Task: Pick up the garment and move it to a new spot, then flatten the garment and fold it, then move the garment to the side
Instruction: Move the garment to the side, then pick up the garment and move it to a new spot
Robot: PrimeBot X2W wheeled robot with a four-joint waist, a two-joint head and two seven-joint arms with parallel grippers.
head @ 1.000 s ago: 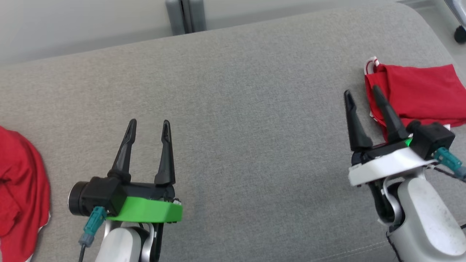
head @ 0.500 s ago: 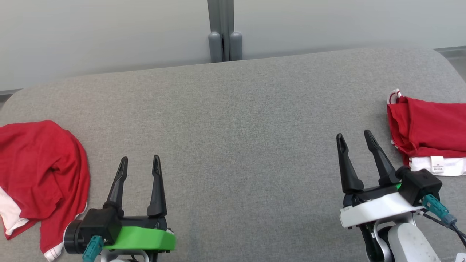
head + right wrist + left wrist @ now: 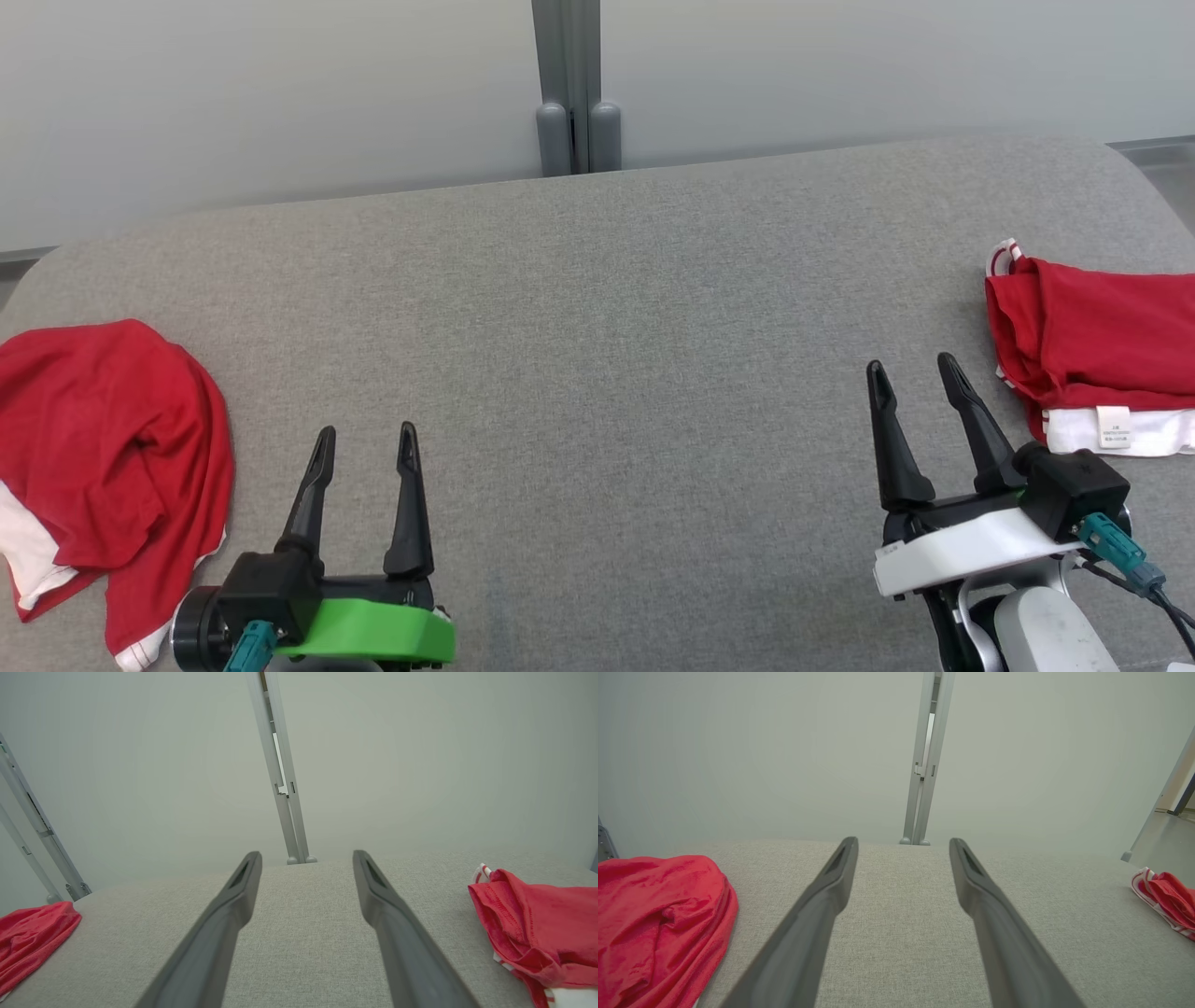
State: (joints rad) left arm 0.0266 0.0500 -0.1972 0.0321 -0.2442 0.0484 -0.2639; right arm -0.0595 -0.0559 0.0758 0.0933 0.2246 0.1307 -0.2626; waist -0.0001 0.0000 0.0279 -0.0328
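A crumpled red garment (image 3: pixel 103 448) with white trim lies at the left edge of the grey cushioned surface (image 3: pixel 597 355); it appears too in the left wrist view (image 3: pixel 654 924) and the right wrist view (image 3: pixel 32 933). A folded red and white garment (image 3: pixel 1102 364) with a label rests at the right edge, also seen from the right wrist (image 3: pixel 537 933) and the left wrist (image 3: pixel 1167 900). My left gripper (image 3: pixel 366 442) stands open and empty near the front, right of the crumpled garment. My right gripper (image 3: pixel 910 371) is open and empty, just left of the folded one.
A pale wall with a grey vertical post (image 3: pixel 569 93) runs behind the surface. Metal frame legs (image 3: pixel 42 858) stand at the left beyond the cushion. Floor (image 3: pixel 1162 835) shows past the right end.
The head camera has swung left and tilted up, bringing both garments and the wall into view. Both grippers stay open; the right one now sits clear of the folded garment.
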